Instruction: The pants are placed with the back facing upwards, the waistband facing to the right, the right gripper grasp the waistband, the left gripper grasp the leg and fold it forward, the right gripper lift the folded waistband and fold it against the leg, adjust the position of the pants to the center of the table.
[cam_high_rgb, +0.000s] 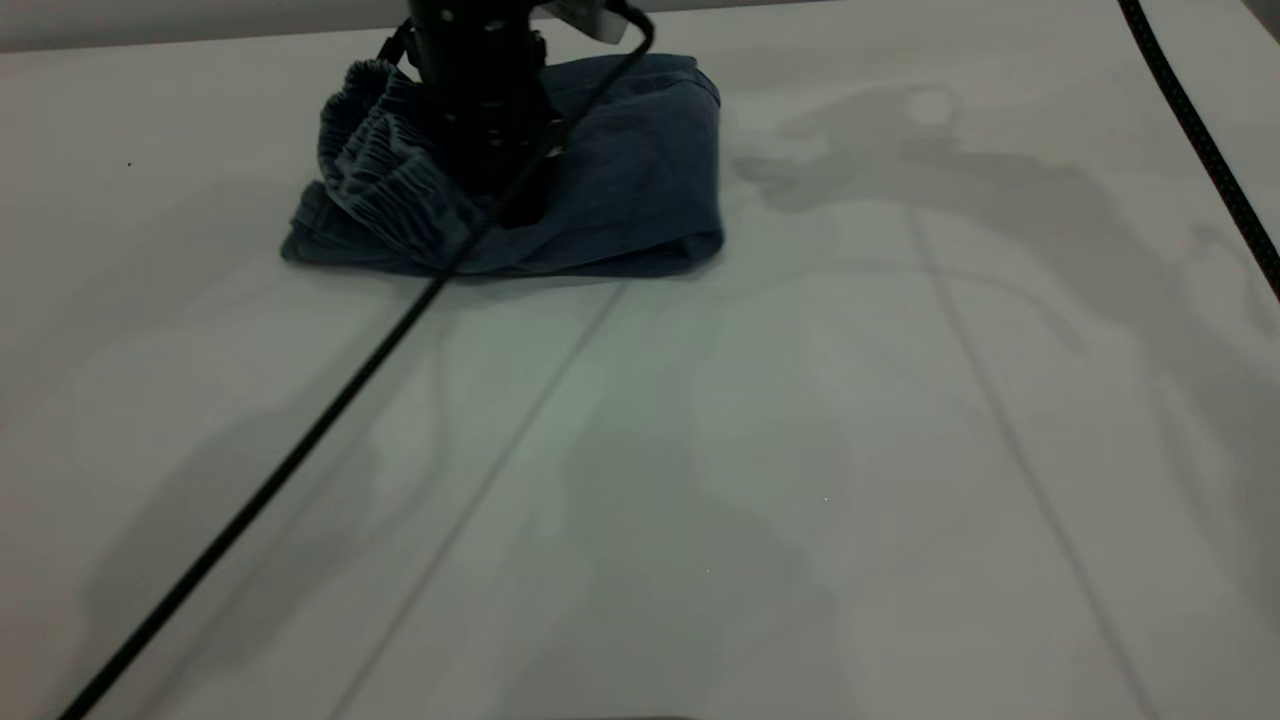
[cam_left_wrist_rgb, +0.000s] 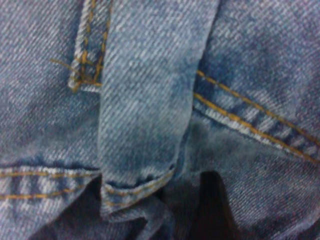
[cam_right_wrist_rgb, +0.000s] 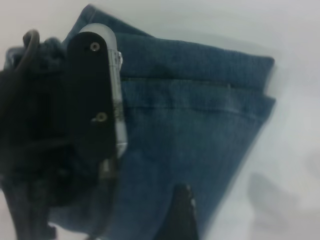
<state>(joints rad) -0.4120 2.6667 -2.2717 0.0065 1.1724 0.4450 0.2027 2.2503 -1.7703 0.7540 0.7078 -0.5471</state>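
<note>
The blue denim pants (cam_high_rgb: 640, 170) lie folded into a thick bundle at the far left-middle of the table (cam_high_rgb: 700, 450). The ruffled waistband (cam_high_rgb: 385, 175) is bunched up on the bundle's left side. My left gripper (cam_high_rgb: 520, 205) comes straight down onto the bundle beside the waistband, and its wrist view is filled with denim (cam_left_wrist_rgb: 145, 100) and orange stitching. My right gripper (cam_right_wrist_rgb: 225, 220) hovers open above the pants (cam_right_wrist_rgb: 200, 125) near their edge, with one fingertip (cam_right_wrist_rgb: 182, 210) showing and nothing held. It is out of the exterior view. The printed leg is hidden in the fold.
The left arm's black cable (cam_high_rgb: 300, 450) runs diagonally from the bundle to the near left corner. A second black cable (cam_high_rgb: 1200, 140) crosses the far right corner. The left arm's black housing (cam_right_wrist_rgb: 90, 100) stands over the pants in the right wrist view.
</note>
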